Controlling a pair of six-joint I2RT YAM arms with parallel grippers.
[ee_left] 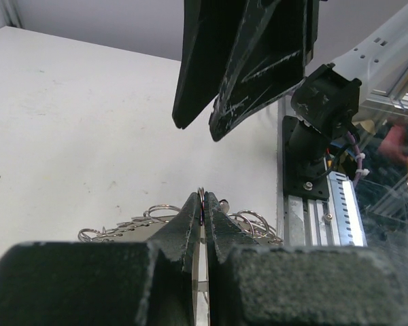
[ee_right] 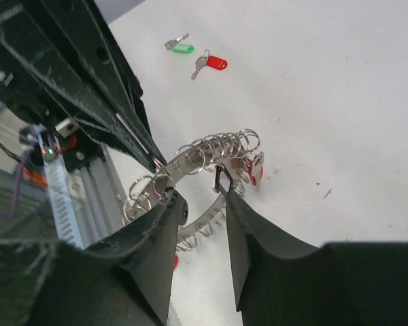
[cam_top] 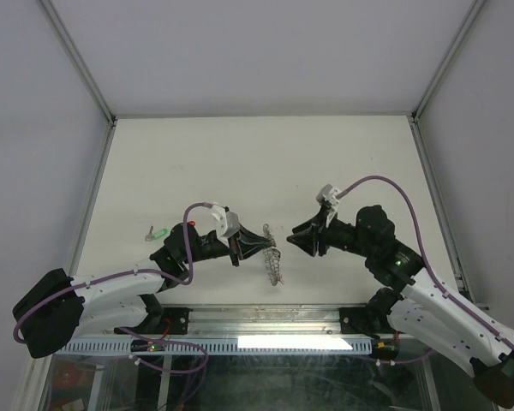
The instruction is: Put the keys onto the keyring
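Your left arm (cam_top: 111, 287) stretches low from 8 o'clock, and the left end effector (cam_top: 264, 239) is clenched on the rim of the keyring (cam_top: 274, 264) near the tabletop's (cam_top: 240, 163) 6 o'clock edge. Your right arm (cam_top: 428, 300) bends in from 4 o'clock, with the right end effector (cam_top: 293, 242) released just beside the ring. A green key (cam_top: 160, 231) and a red key (ee_right: 216, 63) lie at its 9 o'clock.

I work in a lab test cell: a white desk (cam_top: 240, 154) boxed in by aluminium posts (cam_top: 79, 60) and plain panels (cam_top: 257, 51).
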